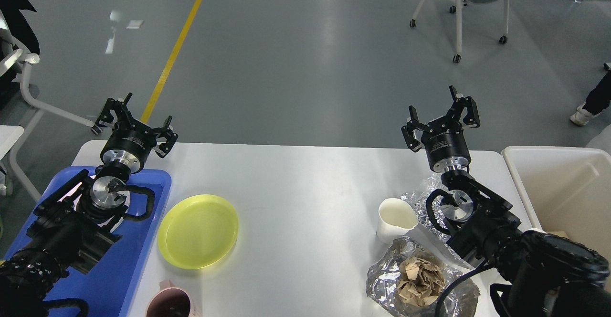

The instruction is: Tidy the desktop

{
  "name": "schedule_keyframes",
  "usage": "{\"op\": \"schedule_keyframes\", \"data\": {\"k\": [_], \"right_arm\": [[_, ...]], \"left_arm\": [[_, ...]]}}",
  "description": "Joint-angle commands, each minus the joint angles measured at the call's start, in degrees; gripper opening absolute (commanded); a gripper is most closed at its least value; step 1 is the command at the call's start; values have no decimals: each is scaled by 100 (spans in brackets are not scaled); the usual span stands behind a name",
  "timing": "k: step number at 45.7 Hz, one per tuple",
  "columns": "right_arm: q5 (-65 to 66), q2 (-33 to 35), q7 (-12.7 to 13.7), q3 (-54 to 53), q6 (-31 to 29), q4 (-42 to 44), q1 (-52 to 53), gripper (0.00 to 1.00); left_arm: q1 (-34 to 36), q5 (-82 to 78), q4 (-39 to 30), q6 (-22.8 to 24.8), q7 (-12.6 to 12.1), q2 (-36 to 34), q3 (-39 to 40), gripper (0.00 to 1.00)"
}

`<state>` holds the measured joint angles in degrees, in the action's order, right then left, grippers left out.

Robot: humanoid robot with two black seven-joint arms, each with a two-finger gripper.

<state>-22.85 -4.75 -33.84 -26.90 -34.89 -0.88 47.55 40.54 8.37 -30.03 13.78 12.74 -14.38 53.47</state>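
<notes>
The desktop (305, 188) is occupying the lower half of the head view, its far edge running across the middle of the frame. A blue tray (148, 183) is lying at the desktop's left edge; part of a white round item is showing inside it, mostly hidden by the left arm. A yellow plate (198, 231) is sitting empty just beside the tray. A pink cup (169, 302) is standing at the near edge, its contents dark and unclear. A white paper cup (396, 219) is standing right of centre. Crumpled foil (391, 279) is holding brown paper (420, 281) near the front right. A cream bin (558, 188) is standing beside the right edge.

The left gripper (135, 122) is hovering over the far left corner, fingers spread, holding nothing. The right gripper (441, 116) is hovering past the far edge, fingers spread, holding nothing.

The central desktop between plate and paper cup is lying bare.
</notes>
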Motion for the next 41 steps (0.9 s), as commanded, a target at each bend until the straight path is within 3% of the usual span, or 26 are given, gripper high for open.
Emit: {"op": "schedule_keyframes", "data": {"k": [1,16,29,34,41], "right_arm": [[0,0,0,0,0,0,0,100],[0,0,0,-9,-26,0,0,100],[0,0,0,-9,-26,0,0,100],[0,0,0,-9,-26,0,0,100],[0,0,0,-9,-26,0,0,100]], "left_arm": [[366,-11,14,-235,0,-187,-459,98],[1544,-160,23,-270,-9,-460,-2911,98],[2897,-582,23,-235,-18,-513,-5530,98],[3381,-583,23,-217,-18,-522,-6032,98],[3865,-591,23,-200,-18,-688,-6112,98]]}}
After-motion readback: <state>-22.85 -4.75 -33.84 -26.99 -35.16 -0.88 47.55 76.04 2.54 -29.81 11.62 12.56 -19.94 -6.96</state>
